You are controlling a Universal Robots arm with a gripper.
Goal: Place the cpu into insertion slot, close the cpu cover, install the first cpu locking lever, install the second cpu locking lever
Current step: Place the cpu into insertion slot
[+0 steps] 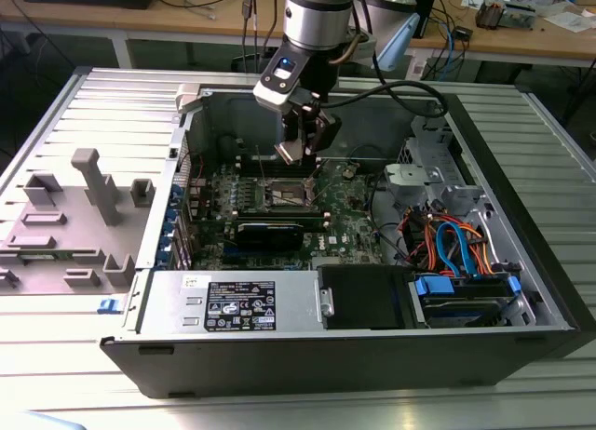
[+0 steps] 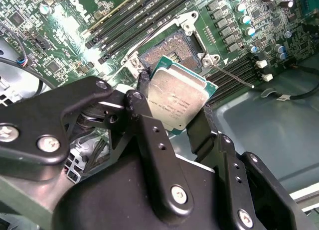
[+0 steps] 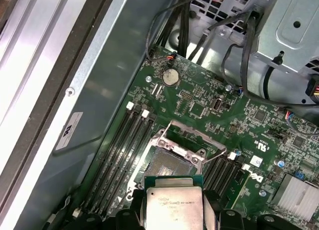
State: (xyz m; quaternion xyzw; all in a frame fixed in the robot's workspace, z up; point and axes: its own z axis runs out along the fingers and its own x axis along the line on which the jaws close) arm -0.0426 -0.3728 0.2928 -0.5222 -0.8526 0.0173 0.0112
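Insertion slot (image 3: 172,166) lies uncovered — memory slots (image 3: 119,155) flank it on both sides.

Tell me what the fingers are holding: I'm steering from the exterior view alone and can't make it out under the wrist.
Observer: In both wrist views the gripper is shut on the cpu, with the metal top facing the cameras.
Operator: Is the socket ready for it?
Observer: In the first wrist view the insertion slot lies uncovered with its contact field bare. The cpu cover is swung up off it.
Operator: Is the chip seated?
Observer: No. In the second wrist view it is held clear of the slot, not in it.
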